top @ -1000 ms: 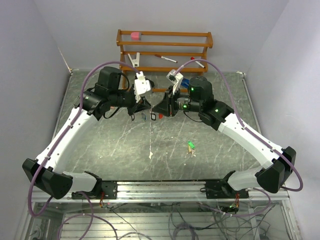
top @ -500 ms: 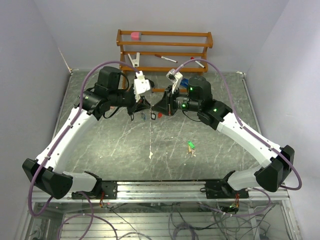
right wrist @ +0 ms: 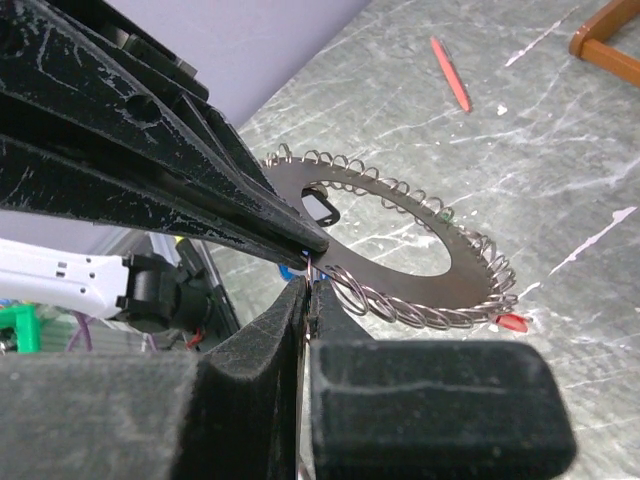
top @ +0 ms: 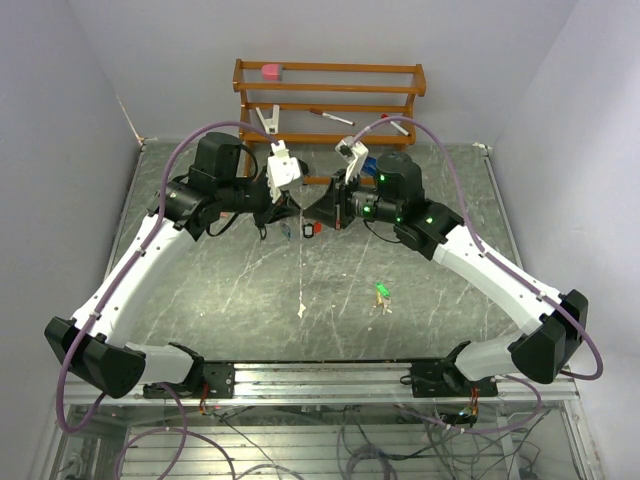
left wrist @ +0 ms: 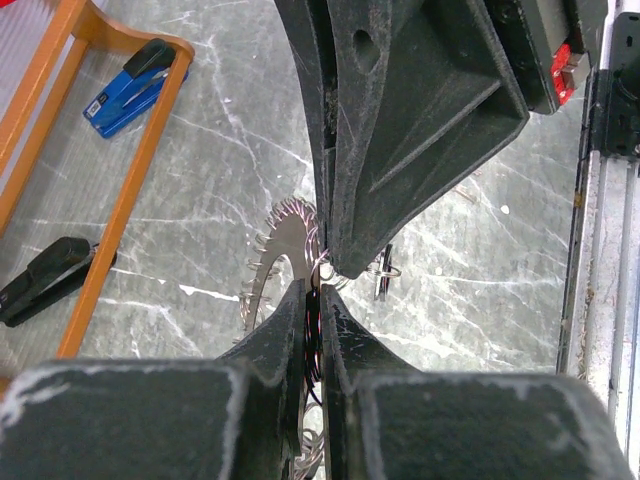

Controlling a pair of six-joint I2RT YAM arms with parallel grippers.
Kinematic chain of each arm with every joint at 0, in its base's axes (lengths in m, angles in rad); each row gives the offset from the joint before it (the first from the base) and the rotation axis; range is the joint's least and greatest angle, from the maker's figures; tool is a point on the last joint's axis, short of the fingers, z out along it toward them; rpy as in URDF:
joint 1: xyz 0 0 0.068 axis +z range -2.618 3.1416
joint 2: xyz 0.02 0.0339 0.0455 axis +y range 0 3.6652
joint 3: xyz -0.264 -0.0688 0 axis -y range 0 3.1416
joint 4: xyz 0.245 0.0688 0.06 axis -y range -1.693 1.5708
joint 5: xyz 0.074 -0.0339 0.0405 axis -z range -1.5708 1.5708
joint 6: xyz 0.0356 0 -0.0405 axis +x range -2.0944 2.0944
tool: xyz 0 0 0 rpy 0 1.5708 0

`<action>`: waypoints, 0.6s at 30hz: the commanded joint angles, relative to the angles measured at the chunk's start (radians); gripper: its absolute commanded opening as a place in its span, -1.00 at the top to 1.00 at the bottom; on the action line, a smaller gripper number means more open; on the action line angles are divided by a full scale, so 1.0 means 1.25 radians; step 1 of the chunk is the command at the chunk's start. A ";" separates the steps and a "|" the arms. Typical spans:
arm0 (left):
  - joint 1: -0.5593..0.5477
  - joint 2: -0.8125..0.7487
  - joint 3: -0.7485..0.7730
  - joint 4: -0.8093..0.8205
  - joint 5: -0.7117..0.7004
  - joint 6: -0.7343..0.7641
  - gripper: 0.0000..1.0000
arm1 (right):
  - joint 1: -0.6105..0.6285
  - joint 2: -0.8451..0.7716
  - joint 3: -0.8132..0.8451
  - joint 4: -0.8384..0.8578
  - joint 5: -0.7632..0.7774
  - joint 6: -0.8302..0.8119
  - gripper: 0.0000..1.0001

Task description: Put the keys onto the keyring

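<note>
The keyring (right wrist: pixel 400 240) is a flat silver hoop fringed with small wire loops. It hangs above the table between both arms and also shows in the left wrist view (left wrist: pixel 285 250). My left gripper (top: pixel 297 212) (left wrist: pixel 315 295) is shut on its rim. My right gripper (top: pixel 318 215) (right wrist: pixel 310 285) is shut on a thin wire loop at the hoop's edge, tip to tip with the left fingers. Small blue (top: pixel 287 232) and red (top: pixel 307 230) key tags dangle below. A green-headed key (top: pixel 381 292) lies on the table, near the right arm.
A wooden rack (top: pixel 330 90) stands at the back with a pink item, a clip and pens. A blue stapler (left wrist: pixel 130 85) and a black object (left wrist: pixel 50 280) lie by its rail. A red pen (right wrist: pixel 450 75) lies on the table. A white scrap (top: pixel 301 311) lies near the middle.
My right gripper has moved a little left, closing onto the left gripper's tip at the keyring. The left arm has barely moved.
</note>
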 commanded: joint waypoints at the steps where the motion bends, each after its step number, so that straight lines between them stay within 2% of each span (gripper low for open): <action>1: -0.002 -0.006 0.009 0.050 -0.022 0.006 0.64 | -0.002 0.017 0.013 -0.009 0.040 0.071 1.00; 4: -0.002 0.007 0.018 0.043 -0.043 0.011 0.43 | -0.002 0.025 0.031 -0.086 0.095 0.133 1.00; 7: -0.002 0.022 0.027 0.030 -0.046 0.016 0.32 | -0.003 0.013 0.030 -0.134 0.145 0.201 1.00; 12: -0.002 0.043 0.034 0.035 -0.042 0.008 0.25 | -0.002 -0.005 0.012 -0.165 0.177 0.282 1.00; 18: -0.003 0.073 0.053 0.034 0.002 -0.046 0.28 | -0.002 -0.005 -0.003 -0.228 0.239 0.386 1.00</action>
